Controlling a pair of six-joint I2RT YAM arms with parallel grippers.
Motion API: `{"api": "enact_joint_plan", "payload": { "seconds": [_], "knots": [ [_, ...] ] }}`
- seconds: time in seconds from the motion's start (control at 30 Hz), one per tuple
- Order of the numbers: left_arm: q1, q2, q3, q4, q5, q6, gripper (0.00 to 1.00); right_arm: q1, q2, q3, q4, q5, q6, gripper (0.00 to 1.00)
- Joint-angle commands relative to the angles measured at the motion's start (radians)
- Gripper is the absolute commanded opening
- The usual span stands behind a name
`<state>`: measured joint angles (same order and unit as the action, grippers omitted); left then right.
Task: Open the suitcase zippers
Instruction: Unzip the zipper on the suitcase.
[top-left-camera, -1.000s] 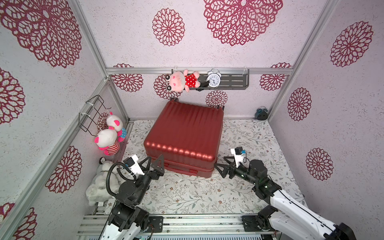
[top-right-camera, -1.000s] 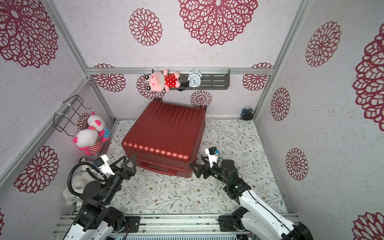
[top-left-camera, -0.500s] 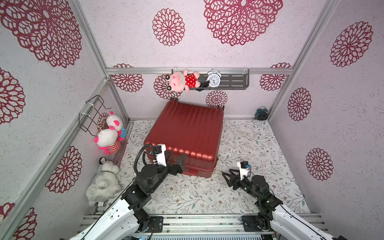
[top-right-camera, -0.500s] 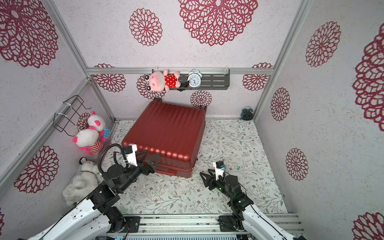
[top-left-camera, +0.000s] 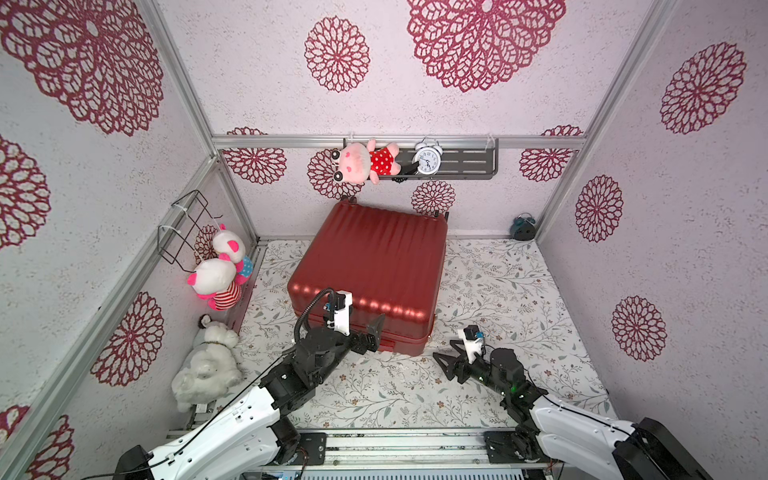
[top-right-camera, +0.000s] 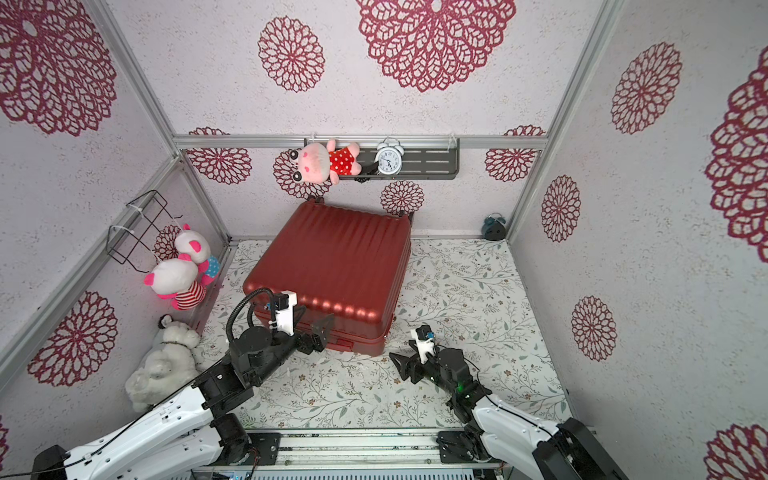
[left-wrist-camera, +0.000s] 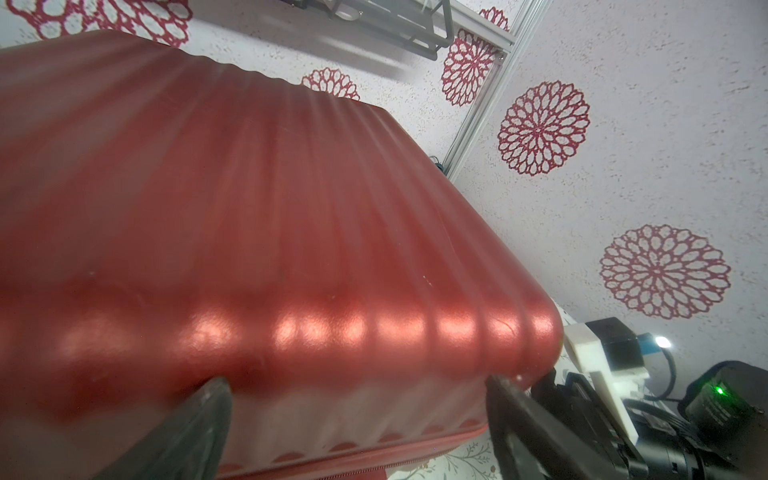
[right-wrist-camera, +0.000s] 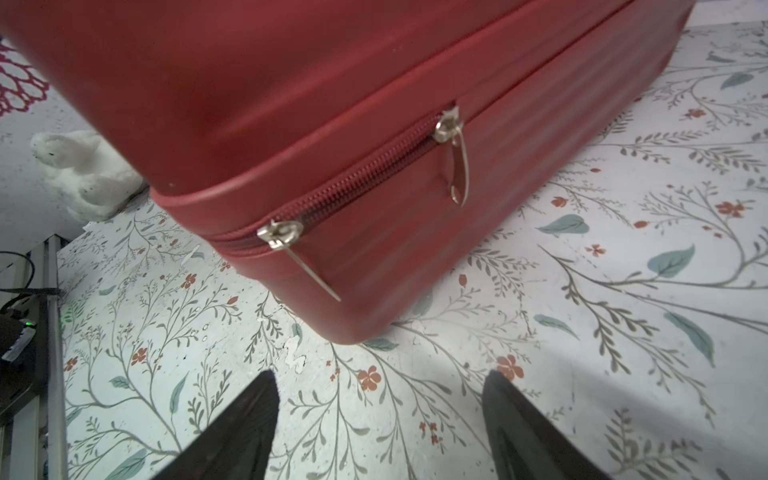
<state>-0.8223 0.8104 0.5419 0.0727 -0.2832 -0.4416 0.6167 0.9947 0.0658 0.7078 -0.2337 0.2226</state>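
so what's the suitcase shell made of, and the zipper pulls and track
suitcase shell: looks like hard moulded plastic, glossy dark red; bright glints run along its ribs.
zipper pulls: probably metal; silvery, shiny, thin tabs.
zipper track: dark red, matte, fine teeth; perhaps a plastic coil on fabric tape, hard to tell.

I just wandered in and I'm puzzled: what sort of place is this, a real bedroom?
Probably a staged test booth dressed like a child's room: wallpapered panels in a bare aluminium frame, plush toys and an alarm clock as props, two robot arms on a rail.
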Motion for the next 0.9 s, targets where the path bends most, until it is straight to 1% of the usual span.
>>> {"api": "enact_joint_plan", "payload": {
  "seconds": [0.0, 0.2, 0.27, 0.3, 0.43, 0.53, 0.6, 0.73, 0.87],
  "knots": [
    [-0.009, 0.014, 0.024, 0.031, -0.025, 0.020, 0.98, 0.005, 0.074, 0.055, 0.094, -0.068, -0.096, 0.80],
    [-0.008, 0.036, 0.030, 0.035, -0.016, 0.017, 0.98, 0.005, 0.242, 0.086, 0.274, -0.154, -0.110, 0.65],
    [-0.010, 0.040, 0.029, 0.043, -0.013, 0.014, 0.98, 0.005, 0.289, 0.097, 0.322, -0.159, -0.113, 0.59],
    [-0.009, 0.043, 0.029, 0.046, -0.007, 0.012, 0.98, 0.005, 0.312, 0.097, 0.355, -0.158, -0.111, 0.57],
    [-0.013, 0.057, 0.030, 0.050, 0.000, 0.011, 0.98, 0.005, 0.374, 0.092, 0.467, -0.178, -0.096, 0.52],
    [-0.013, 0.065, 0.032, 0.051, -0.004, 0.013, 0.98, 0.005, 0.400, 0.091, 0.517, -0.188, -0.084, 0.44],
    [-0.012, 0.072, 0.035, 0.052, 0.002, 0.012, 0.98, 0.005, 0.410, 0.091, 0.535, -0.196, -0.084, 0.37],
    [-0.016, 0.078, 0.036, 0.053, 0.001, 0.016, 0.98, 0.005, 0.408, 0.088, 0.538, -0.204, -0.088, 0.35],
    [-0.018, 0.079, 0.038, 0.053, -0.001, 0.017, 0.98, 0.005, 0.400, 0.084, 0.522, -0.196, -0.099, 0.34]
  ]
}}
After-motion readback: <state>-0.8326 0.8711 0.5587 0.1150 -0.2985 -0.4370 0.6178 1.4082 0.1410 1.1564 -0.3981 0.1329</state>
